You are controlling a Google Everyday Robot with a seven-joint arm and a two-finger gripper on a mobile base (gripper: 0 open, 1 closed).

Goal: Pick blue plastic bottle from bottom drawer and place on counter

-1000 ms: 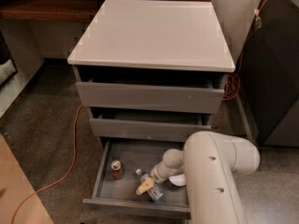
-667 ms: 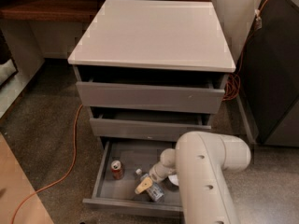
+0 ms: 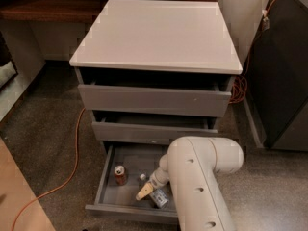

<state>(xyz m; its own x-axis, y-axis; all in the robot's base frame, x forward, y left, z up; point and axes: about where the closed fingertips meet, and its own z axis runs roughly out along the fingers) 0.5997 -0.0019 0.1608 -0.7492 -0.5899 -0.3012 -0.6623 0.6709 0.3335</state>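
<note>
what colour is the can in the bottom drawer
Red-brown, in the camera view; the can stands left of the gripper, which is inside the bottom drawer.

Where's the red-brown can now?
In the camera view, the short red-brown can stands in the open grey bottom drawer, near its left wall; the robot's tool reaches in right of it.

Office-like room: grey-brown speckled carpet (image 3: pixel 43 143) and thin orange cable (image 3: pixel 75 153) lay left of the gripper (image 3: pixel 146 191), outside the grey bottom drawer (image 3: pixel 132 158).
</note>
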